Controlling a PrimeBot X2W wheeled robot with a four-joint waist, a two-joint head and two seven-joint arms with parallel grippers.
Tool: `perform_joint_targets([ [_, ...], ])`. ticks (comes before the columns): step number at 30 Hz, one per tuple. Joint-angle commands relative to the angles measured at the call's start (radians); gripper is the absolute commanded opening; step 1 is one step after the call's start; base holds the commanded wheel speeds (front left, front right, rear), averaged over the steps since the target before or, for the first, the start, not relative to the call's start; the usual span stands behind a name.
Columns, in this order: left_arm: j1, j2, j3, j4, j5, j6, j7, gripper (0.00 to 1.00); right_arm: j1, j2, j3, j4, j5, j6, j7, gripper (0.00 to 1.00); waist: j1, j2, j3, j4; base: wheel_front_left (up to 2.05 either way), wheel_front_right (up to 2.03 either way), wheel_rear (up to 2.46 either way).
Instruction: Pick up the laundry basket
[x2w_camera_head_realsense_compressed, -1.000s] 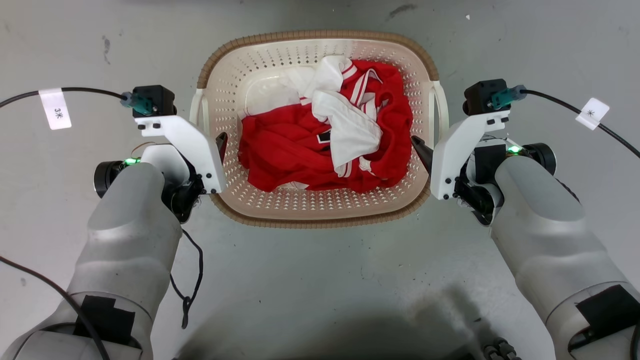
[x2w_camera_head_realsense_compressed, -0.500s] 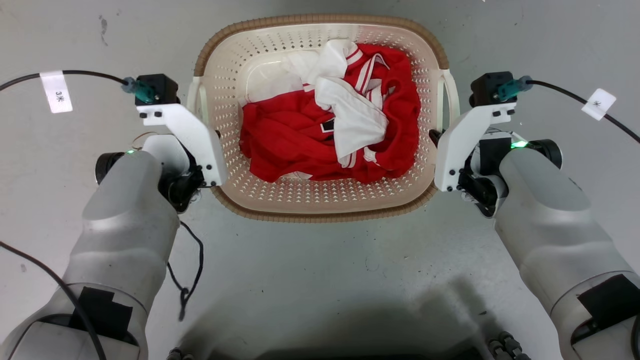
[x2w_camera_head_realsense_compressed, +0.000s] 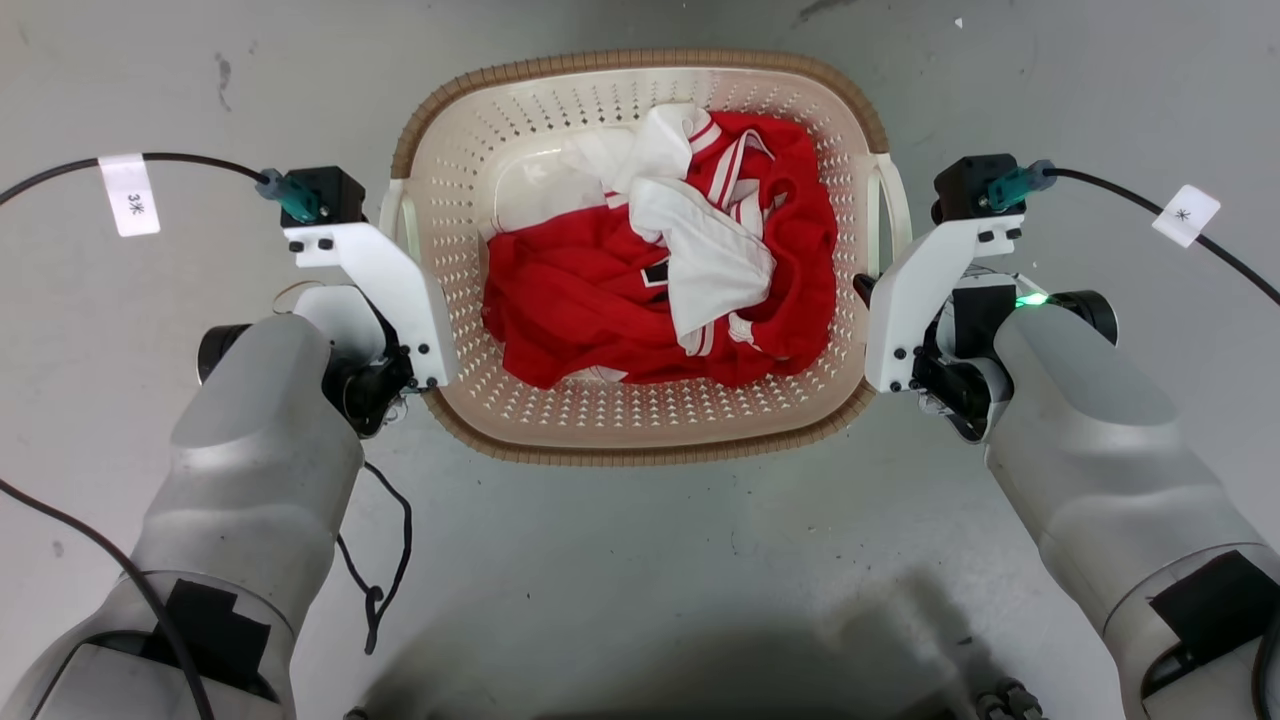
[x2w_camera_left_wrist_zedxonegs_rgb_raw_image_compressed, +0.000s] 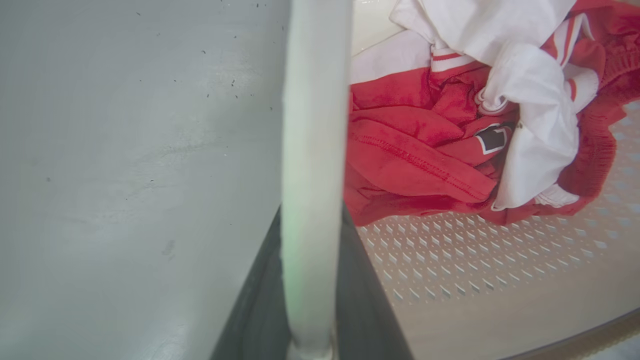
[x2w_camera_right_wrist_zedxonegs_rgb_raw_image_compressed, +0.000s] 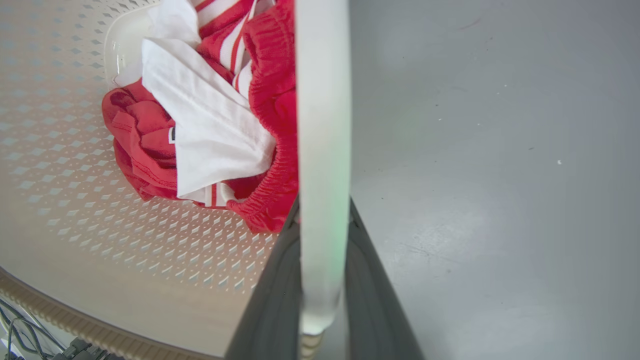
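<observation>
1. The laundry basket (x2w_camera_head_realsense_compressed: 600, 405) is at 12 o'clock from the robot, with floor (x2w_camera_head_realsense_compressed: 640, 580) all round it.
2. Clothes (x2w_camera_head_realsense_compressed: 600, 300) lie in it, heaped from the middle toward its 3 o'clock wall.
3. The left gripper (x2w_camera_left_wrist_zedxonegs_rgb_raw_image_compressed: 310, 220) is at the basket's 9 o'clock, a finger on either side of the left handle (x2w_camera_left_wrist_zedxonegs_rgb_raw_image_compressed: 312, 125).
4. The right gripper (x2w_camera_right_wrist_zedxonegs_rgb_raw_image_compressed: 324, 205) is at its 3 o'clock, astride the right handle (x2w_camera_right_wrist_zedxonegs_rgb_raw_image_compressed: 322, 125).
5. A cable (x2w_camera_head_realsense_compressed: 385, 560) lies on the floor at its 7 o'clock.

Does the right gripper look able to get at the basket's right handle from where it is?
Likely yes: the right handle of the laundry basket sits between the dark fingers of the right gripper, which hug both its sides; nothing blocks it.
</observation>
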Motion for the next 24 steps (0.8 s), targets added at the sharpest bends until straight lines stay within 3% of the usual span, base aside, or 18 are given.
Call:
perform_joint_targets([
  [1,-0.002,-0.031,-0.010,-0.002,-0.013,-0.005,0.005,0.00,-0.002,0.026,0.014,-0.010,0.013,0.014,0.005,0.00,-0.0001,0.0000,-0.018,0.002,0.00,0.00,0.00],
  [17,0.086,-0.112,-0.087,0.069,-0.101,-0.009,0.106,0.00,0.115,0.038,0.094,0.013,0.153,0.015,0.180,0.00,-0.0001,0.0000,-0.284,0.001,0.00,0.00,0.00],
  [24,0.113,-0.117,-0.108,0.076,-0.133,-0.009,0.183,0.00,0.131,0.039,0.102,0.014,0.197,0.016,0.265,0.00,-0.0001,0.0000,-0.368,0.001,0.00,0.00,0.00],
])
